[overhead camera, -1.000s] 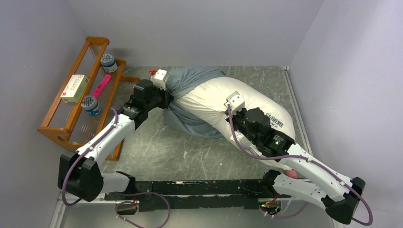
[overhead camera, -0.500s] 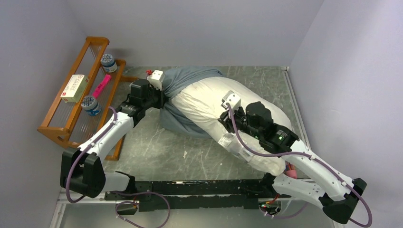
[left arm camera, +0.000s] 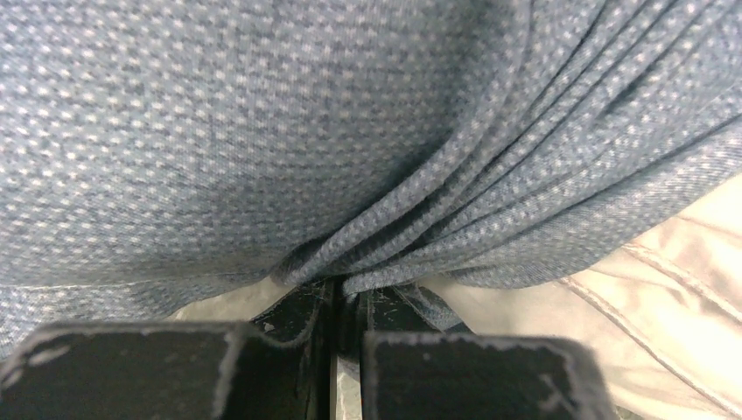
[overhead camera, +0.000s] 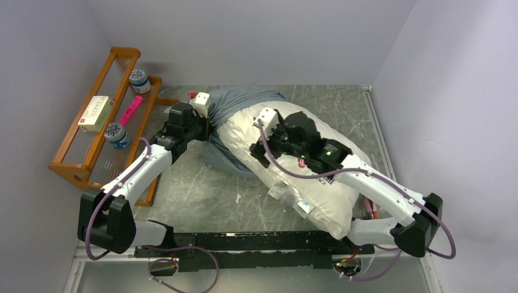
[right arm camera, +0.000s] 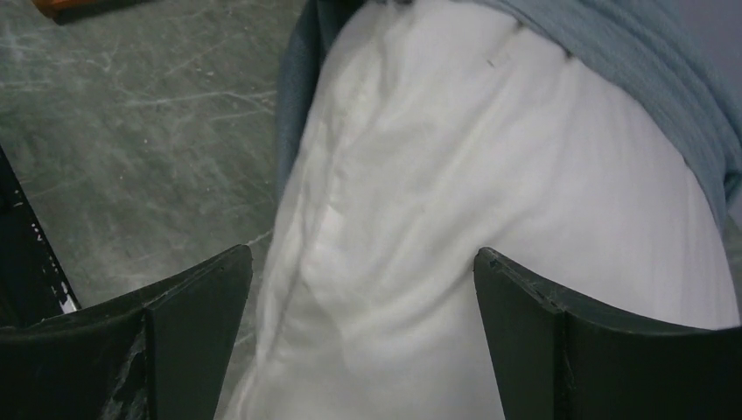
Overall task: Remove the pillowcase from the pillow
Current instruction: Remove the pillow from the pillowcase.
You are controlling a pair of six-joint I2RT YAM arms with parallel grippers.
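Grey-blue across the pillowcase at upper centre; close up in the left wrist view, woven with fine pale dots. Plain white on the pillow, broken by a small red flower logo. Dark grey-green with pale marbled veins over the table. Orange-brown on the wooden rack at left, with a bright pink item and a cream box printed in red.

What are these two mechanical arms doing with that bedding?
They are pulling a soft grey-blue cloth pillowcase off a big plump white pillow. The left arm has its jaws pinched shut on a bunched fold of the pillowcase. The right arm hangs over the bare pillow, jaws wide open, gripping nothing. Only the pillow's far end is covered.
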